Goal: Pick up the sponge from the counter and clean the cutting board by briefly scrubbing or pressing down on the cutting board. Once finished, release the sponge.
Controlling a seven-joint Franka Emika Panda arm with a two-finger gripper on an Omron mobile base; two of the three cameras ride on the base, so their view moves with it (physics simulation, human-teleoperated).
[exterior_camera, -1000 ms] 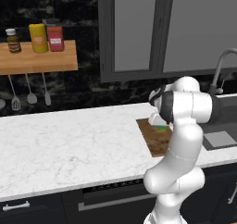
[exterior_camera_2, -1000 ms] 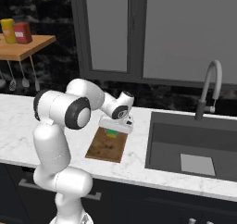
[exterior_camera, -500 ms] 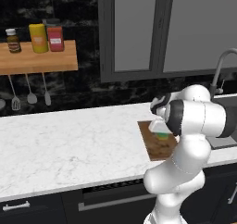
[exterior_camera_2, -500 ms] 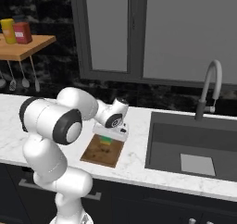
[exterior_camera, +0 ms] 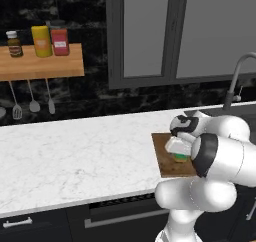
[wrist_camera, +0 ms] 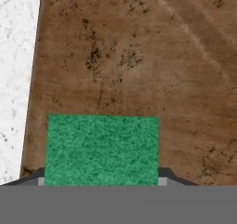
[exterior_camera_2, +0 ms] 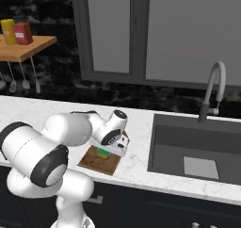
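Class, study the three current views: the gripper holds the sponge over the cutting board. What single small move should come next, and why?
Probably a short press or scrub stroke downward. The gripper is shut on the sponge, green face toward the camera, directly over the cutting board. Whether the sponge already touches the wood cannot be told, so pressing down before releasing seems the safer choice.

Simulated kitchen, marble counter (exterior_camera: 75,161), sink (exterior_camera_2: 193,151) with faucet (exterior_camera_2: 212,93), spice shelf (exterior_camera: 40,66)

Counter (exterior_camera: 75,161) is viewed fwd and down from behind-left and behind-right base cams; cutting board (exterior_camera: 167,161) is shared by both. Hand cam is held close above board, facing down.
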